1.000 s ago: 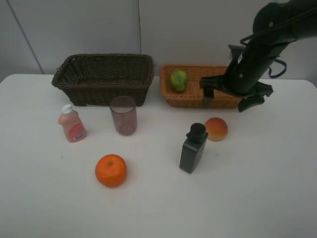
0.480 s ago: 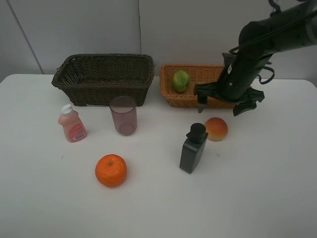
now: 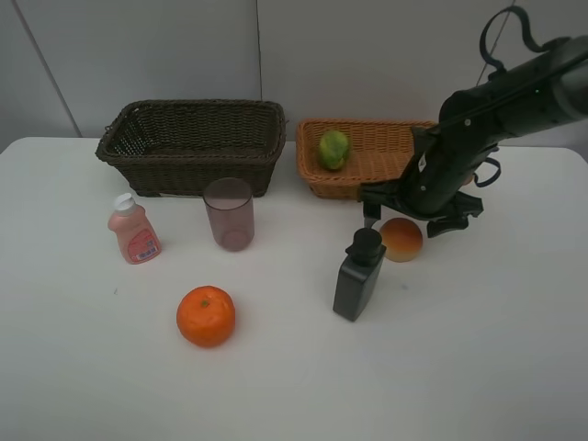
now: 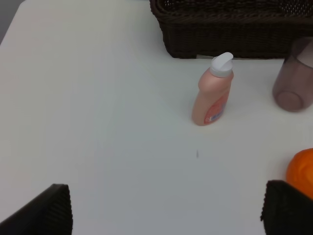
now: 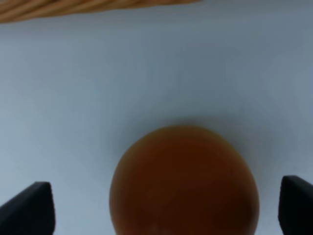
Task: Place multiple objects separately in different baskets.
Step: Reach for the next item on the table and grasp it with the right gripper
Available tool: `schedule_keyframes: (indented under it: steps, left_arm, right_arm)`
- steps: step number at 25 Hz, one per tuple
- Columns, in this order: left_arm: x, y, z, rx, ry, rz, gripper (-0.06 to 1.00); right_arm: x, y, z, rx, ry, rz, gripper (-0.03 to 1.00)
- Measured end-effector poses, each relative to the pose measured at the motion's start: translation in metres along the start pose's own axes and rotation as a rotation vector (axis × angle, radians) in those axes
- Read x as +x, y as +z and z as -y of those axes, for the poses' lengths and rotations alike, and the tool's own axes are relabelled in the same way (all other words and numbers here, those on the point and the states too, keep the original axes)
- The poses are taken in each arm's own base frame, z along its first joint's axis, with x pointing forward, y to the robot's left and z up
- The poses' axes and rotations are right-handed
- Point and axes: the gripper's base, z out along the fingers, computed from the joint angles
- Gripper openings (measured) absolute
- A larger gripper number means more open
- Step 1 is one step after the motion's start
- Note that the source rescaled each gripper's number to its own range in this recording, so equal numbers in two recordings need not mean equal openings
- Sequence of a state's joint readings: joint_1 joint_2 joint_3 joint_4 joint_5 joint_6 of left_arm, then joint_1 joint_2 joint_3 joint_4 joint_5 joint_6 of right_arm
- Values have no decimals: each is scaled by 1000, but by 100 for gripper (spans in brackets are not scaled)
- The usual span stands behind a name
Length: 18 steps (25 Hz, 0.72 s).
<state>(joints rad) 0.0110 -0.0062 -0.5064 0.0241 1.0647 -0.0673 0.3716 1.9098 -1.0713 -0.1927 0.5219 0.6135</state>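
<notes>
- The red-orange peach (image 3: pixel 401 241) sat on the table, just in front of the light basket and just beside the cap of the black bottle (image 3: pixel 358 276).
- The right gripper (image 3: pixel 411 216) hung directly over the peach with its fingers spread wide. In the right wrist view one fingertip stood on each side of the fruit, with bare surface showing between each tip and the fruit. Nothing was gripped.
- The green citrus (image 3: pixel 333 149) lay inside the light orange-tan basket (image 3: pixel 342 186), at its end nearest the dark basket.
- The dark brown basket (image 3: pixel 188 167) stood beside the light one, near but apart. No contents could be made out through its weave.
- The purplish cup (image 3: pixel 229 214) stood upright just in front of the dark basket. The pink bottle (image 3: pixel 134 230) stood upright further toward the left arm's side, and the orange (image 3: pixel 206 315) lay nearest the camera, well apart from both.
- The left gripper (image 4: pixel 166 210) appeared only in the left wrist view. Its fingers were spread wide over bare table, holding nothing.
- The table (image 3: pixel 478 349) was a plain matt white surface with a rounded back corner.
- The wall (image 3: pixel 367 55) behind was pale grey panelling with one vertical seam above the dark basket.
</notes>
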Motion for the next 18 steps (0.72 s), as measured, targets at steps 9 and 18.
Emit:
schedule_keyframes:
  steps: [9, 18]
  left_arm:
    - [0, 0, 0, 0, 0, 0, 100]
    - [0, 0, 0, 0, 0, 0, 100]
  right_arm:
    - [1, 12, 1, 16, -40, 3, 98]
    - [5, 27, 1, 27, -46, -25, 98]
